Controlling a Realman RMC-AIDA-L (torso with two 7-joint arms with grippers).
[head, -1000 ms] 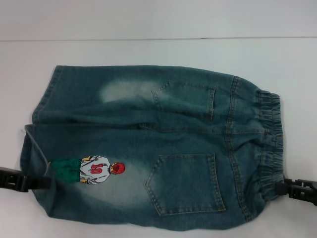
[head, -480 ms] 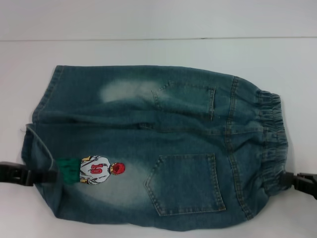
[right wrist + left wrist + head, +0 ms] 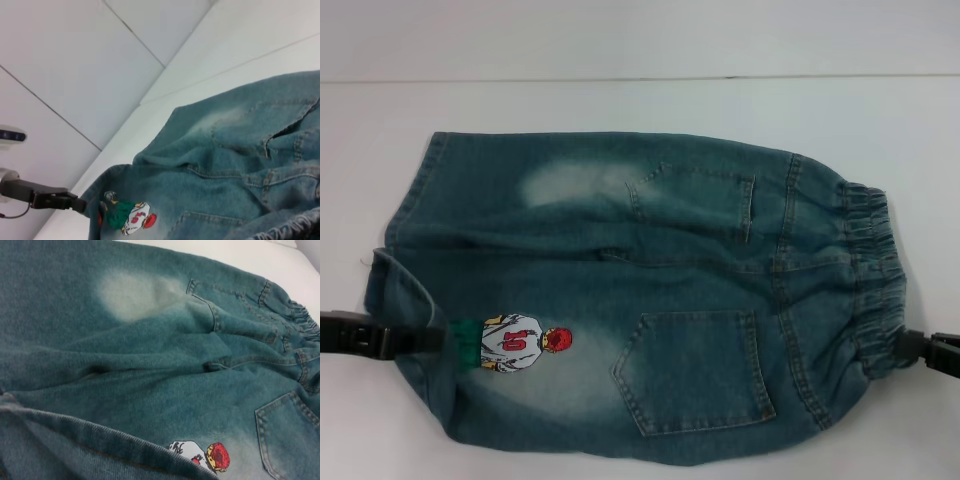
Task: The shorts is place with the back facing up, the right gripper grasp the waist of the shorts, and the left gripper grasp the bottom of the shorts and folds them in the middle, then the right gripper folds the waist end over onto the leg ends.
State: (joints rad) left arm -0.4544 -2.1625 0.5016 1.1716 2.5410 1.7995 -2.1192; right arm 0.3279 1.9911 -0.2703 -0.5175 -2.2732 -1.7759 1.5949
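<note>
Since a second ago our left gripper [image 3: 438, 340] and right gripper [image 3: 905, 347], fingers pinching the near hem and waistband, have lifted the denim shorts [image 3: 640, 300], stretched lengthwise between them over the bench [image 3: 620, 110].

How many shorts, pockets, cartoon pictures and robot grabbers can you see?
Shorts: 1
Back pockets: 2
Cartoon patch: 1
End effectors, left end effector at the leg end and right end effector at the waist: 2
Total: 6

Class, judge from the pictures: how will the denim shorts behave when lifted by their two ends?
The denim shorts will probably sag between grips, since the cloth already wrinkles. The gathered waistband likely stretches. Being thick denim, they seem unlikely to slip.
</note>
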